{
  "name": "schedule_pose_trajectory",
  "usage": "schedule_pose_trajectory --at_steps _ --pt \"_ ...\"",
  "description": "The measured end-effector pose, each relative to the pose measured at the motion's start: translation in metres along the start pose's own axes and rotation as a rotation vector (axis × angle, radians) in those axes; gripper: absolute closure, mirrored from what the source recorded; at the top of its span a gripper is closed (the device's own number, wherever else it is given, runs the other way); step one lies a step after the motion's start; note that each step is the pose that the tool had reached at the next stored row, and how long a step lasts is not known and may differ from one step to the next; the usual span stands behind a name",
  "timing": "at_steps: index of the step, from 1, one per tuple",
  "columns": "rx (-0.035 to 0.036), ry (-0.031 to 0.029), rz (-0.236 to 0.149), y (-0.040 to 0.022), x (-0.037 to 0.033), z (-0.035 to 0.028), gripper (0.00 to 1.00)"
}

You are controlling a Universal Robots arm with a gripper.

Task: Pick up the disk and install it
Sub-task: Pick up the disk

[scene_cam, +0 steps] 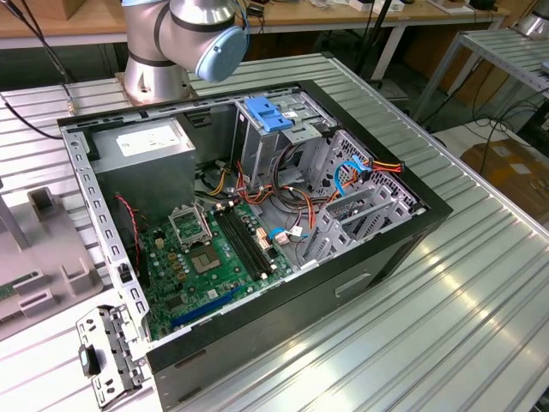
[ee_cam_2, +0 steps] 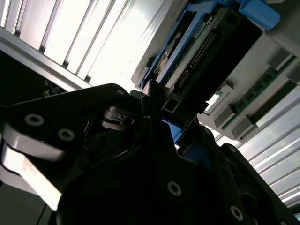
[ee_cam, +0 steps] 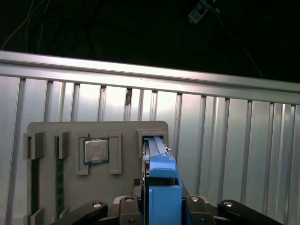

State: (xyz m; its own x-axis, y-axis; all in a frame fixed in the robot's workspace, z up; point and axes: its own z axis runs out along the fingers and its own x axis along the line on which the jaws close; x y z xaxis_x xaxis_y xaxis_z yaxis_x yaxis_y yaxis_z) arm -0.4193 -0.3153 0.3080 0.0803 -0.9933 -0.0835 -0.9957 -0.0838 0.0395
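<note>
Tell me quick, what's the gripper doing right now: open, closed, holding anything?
Gripper: closed on the disk, which stands on edge in a slot of the grey holder.

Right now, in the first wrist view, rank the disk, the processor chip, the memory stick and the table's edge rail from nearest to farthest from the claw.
1. Disk, at the claw, upright in the tray.
2. Processor chip, in the neighbouring tray pocket.
3. Memory stick, in a slot past the chip.
4. Edge rail, beyond the tray.
</note>
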Motion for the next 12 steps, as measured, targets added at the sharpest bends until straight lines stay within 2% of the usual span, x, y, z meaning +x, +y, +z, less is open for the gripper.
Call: schedule_pose_trajectory --at_steps 12 --pt "0.0006 -0.0071 0.000 0.0003 -0.0006 -0.0074 0.63"
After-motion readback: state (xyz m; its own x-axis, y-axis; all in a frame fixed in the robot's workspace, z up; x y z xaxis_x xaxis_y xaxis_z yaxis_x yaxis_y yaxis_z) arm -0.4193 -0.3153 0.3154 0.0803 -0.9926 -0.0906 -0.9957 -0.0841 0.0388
